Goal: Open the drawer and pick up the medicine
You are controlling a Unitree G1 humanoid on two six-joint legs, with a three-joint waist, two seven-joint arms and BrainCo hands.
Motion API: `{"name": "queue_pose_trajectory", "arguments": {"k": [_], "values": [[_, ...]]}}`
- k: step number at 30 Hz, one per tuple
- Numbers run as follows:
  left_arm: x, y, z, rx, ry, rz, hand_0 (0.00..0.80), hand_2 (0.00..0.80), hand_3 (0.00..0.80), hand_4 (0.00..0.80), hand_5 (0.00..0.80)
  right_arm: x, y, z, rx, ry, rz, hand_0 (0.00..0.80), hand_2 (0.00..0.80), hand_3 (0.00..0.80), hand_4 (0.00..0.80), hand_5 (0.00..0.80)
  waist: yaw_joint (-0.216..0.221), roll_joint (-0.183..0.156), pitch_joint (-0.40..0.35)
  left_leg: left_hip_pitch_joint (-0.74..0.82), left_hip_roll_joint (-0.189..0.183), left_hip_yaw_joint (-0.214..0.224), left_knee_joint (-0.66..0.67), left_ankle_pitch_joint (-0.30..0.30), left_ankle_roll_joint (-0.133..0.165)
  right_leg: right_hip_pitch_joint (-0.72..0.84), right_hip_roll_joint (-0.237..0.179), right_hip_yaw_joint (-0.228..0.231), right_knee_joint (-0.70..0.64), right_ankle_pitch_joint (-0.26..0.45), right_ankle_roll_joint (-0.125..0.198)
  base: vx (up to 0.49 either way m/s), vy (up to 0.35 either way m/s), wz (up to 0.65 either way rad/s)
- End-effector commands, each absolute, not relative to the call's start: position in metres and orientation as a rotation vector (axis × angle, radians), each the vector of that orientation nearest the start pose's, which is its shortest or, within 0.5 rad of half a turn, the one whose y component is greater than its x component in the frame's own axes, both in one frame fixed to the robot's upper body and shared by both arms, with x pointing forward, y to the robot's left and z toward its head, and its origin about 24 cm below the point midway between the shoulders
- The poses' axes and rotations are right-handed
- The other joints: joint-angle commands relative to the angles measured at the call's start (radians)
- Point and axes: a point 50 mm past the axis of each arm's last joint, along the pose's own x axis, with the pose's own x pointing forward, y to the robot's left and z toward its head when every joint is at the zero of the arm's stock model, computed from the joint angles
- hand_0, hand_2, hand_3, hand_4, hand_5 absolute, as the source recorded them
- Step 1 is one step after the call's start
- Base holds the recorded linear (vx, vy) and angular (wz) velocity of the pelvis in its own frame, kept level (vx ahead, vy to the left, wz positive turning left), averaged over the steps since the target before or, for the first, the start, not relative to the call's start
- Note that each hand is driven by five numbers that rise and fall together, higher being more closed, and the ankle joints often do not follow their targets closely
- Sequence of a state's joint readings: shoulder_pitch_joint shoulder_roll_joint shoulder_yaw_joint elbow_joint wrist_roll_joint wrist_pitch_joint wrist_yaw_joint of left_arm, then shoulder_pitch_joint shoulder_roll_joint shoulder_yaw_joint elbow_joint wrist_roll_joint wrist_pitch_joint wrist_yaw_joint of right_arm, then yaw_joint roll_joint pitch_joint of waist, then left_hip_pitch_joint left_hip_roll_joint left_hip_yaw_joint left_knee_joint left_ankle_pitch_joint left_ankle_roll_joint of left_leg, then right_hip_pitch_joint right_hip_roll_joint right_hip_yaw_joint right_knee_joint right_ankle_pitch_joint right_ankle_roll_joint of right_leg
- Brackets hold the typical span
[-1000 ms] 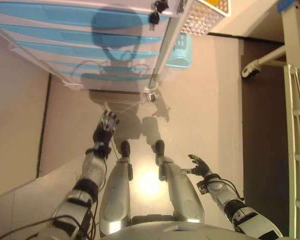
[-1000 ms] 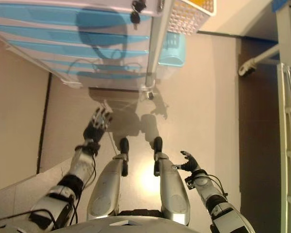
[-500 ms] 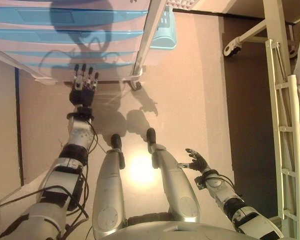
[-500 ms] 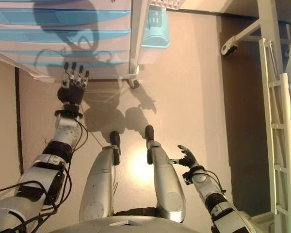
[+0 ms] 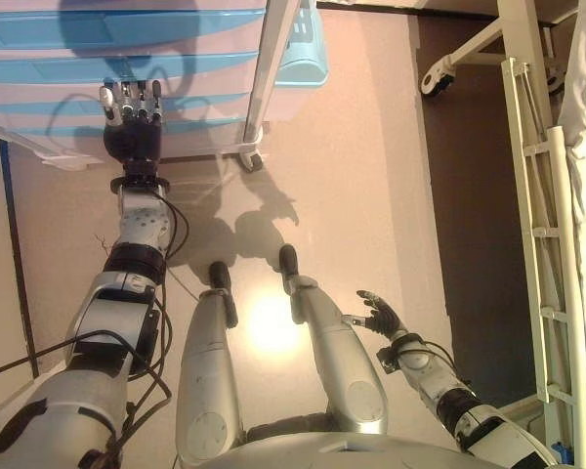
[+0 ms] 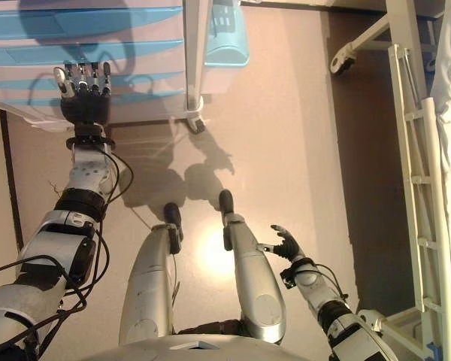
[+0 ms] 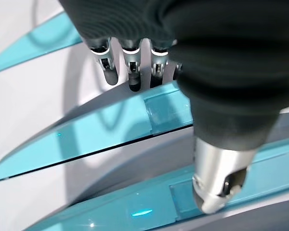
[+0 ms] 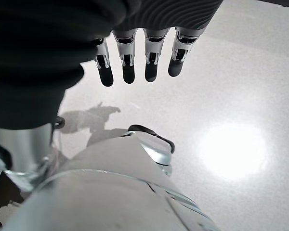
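A white plastic drawer unit [image 5: 39, 73] with blue drawer fronts stands at the far left, and all the drawers I see are shut. My left hand [image 5: 132, 142] is raised in front of the lower drawers, fingers straight and open. In the left wrist view its fingertips [image 7: 130, 79] are close to a blue drawer front [image 7: 111, 130], and I cannot tell if they touch it. My right hand [image 5: 381, 315] hangs low at the right, open and empty, with its fingers [image 8: 135, 62] relaxed over the floor. No medicine is in view.
A light blue basket [image 5: 303, 59] sits beside the unit, behind its white post and caster wheel [image 5: 246, 158]. A white metal frame [image 5: 537, 244] with a wheel [image 5: 432, 83] stands on the right, over a dark strip of floor [image 5: 459, 195].
The camera has shifted. My left hand has reached further forward, from the floor near the unit's base up in front of the drawer fronts. My right hand has stayed put.
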State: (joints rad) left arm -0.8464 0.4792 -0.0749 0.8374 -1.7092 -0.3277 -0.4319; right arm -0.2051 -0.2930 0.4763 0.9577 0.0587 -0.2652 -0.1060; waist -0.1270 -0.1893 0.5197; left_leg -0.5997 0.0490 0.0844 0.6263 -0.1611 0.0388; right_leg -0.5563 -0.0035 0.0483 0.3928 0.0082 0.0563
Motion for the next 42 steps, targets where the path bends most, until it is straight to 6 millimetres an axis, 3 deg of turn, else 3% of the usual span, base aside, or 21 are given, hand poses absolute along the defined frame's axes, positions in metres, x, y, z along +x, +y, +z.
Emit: {"name": "queue_pose_trajectory", "arguments": {"k": [1,9,12,13,16,19,23,29,32,33,34,37,42], "values": [[0.366,0.258,0.304,-0.948,-1.008,-0.429,0.000,0.000,0.000,0.000,0.000,0.177,-0.186,-0.118,-0.511,0.635,0.293,0.000,0.000,0.000,0.000,0.000,0.009,-0.040,-0.054,0.006,-0.048,0.002,0.004,-0.105,0.040,0.015,0.021,-0.011,-0.012,-0.014,-0.033,0.000,0.000,0.00],[0.347,0.236,0.343,-0.894,-1.217,-0.737,0.000,0.000,0.000,0.000,0.000,0.175,-0.188,-0.119,-0.535,0.645,0.320,0.000,0.000,0.000,0.000,0.000,0.016,-0.038,-0.056,0.031,-0.056,0.001,-0.012,-0.109,0.041,0.046,0.019,-0.008,-0.026,-0.023,-0.038,0.000,0.000,0.00],[0.336,0.232,0.346,-0.826,-1.298,-0.848,0.634,0.634,0.634,0.634,0.634,0.174,-0.188,-0.120,-0.548,0.651,0.334,0.000,0.000,0.000,0.000,0.000,0.026,-0.033,-0.057,0.050,-0.061,-0.003,-0.026,-0.107,0.041,0.065,0.017,-0.008,-0.029,-0.029,-0.039,0.000,0.000,0.00],[0.334,0.229,0.346,-0.809,-1.303,-0.876,0.800,0.800,0.800,0.800,0.800,0.174,-0.189,-0.120,-0.551,0.654,0.335,0.000,0.000,0.000,0.000,0.000,0.029,-0.031,-0.058,0.059,-0.063,-0.004,-0.034,-0.104,0.041,0.073,0.016,-0.009,-0.030,-0.032,-0.039,0.000,0.000,0.00],[0.330,0.227,0.342,-0.764,-1.304,-0.940,0.800,0.800,0.800,0.800,0.800,0.175,-0.190,-0.119,-0.566,0.653,0.338,0.000,0.000,0.000,0.000,0.000,0.039,-0.020,-0.059,0.083,-0.070,-0.008,-0.053,-0.099,0.042,0.093,0.012,-0.011,-0.028,-0.044,-0.041,-0.010,0.011,-0.03],[0.325,0.228,0.324,-0.760,-1.274,-0.980,0.800,0.800,0.800,0.800,0.800,0.178,-0.195,-0.117,-0.595,0.654,0.333,0.000,0.000,0.000,0.000,0.000,0.061,0.006,-0.068,0.122,-0.084,-0.020,-0.079,-0.090,0.042,0.129,-0.003,-0.019,-0.021,-0.069,-0.048,-0.020,0.033,-0.05],[0.321,0.236,0.282,-0.857,-1.250,-0.989,0.800,0.800,0.800,0.800,0.800,0.177,-0.202,-0.116,-0.632,0.664,0.323,0.000,0.000,0.000,0.000,0.000,0.090,0.043,-0.086,0.174,-0.103,-0.042,-0.102,-0.079,0.038,0.177,-0.024,-0.038,0.008,-0.109,-0.063,-0.012,0.029,-0.08],[0.304,0.248,0.183,-1.110,-1.210,-0.821,0.800,0.800,0.800,0.800,0.800,0.166,-0.209,-0.121,-0.682,0.703,0.320,0.000,0.000,0.000,0.000,0.000,0.141,0.091,-0.143,0.295,-0.114,-0.075,-0.147,-0.066,0.025,0.302,-0.061,-0.086,0.034,-0.175,-0.081,0.043,-0.006,0.23],[0.287,0.243,0.130,-1.231,-1.130,-0.731,0.800,0.800,0.800,0.800,0.800,0.159,-0.213,-0.124,-0.708,0.742,0.338,0.000,0.000,0.000,0.000,0.000,0.167,0.108,-0.188,0.354,-0.116,-0.100,-0.176,-0.058,0.022,0.364,-0.077,-0.113,0.029,-0.192,-0.083,0.071,-0.021,0.22],[0.286,0.242,0.128,-1.233,-1.128,-0.729,0.800,0.800,0.800,0.800,0.800,0.157,-0.213,-0.125,-0.709,0.746,0.338,0.000,0.000,0.000,0.000,0.000,0.165,0.110,-0.188,0.359,-0.117,-0.103,-0.178,-0.058,0.022,0.370,-0.078,-0.116,0.027,-0.192,-0.083,0.139,-0.047,0.31],[0.272,0.239,0.094,-1.296,-1.050,-0.667,0.800,0.800,0.800,0.800,0.800,0.152,-0.215,-0.127,-0.726,0.779,0.364,0.000,0.000,0.000,0.000,0.000,0.182,0.119,-0.216,0.405,-0.115,-0.117,-0.198,-0.059,0.021,0.421,-0.081,-0.132,0.020,-0.207,-0.087,0.141,-0.053,0.37],[0.244,0.236,0.042,-1.366,-0.885,-0.551,0.800,0.800,0.800,0.800,0.800,0.146,-0.220,-0.130,-0.747,0.824,0.393,0.000,0.000,0.000,0.000,0.000,0.207,0.133,-0.259,0.480,-0.108,-0.138,-0.248,-0.048,0.015,0.496,-0.080,-0.163,0.002,-0.225,-0.090,0.133,-0.081,0.25],[0.190,0.241,-0.024,-1.448,-0.660,-0.319,0.800,0.800,0.800,0.800,0.800,0.147,-0.241,-0.127,-0.776,0.870,0.373,0.000,0.000,0.000,0.000,0.000,0.238,0.158,-0.282,0.567,-0.092,-0.167,-0.331,-0.013,-0.004,0.580,-0.078,-0.203,-0.040,-0.236,-0.094,0.005,-0.047,0.38]]}}
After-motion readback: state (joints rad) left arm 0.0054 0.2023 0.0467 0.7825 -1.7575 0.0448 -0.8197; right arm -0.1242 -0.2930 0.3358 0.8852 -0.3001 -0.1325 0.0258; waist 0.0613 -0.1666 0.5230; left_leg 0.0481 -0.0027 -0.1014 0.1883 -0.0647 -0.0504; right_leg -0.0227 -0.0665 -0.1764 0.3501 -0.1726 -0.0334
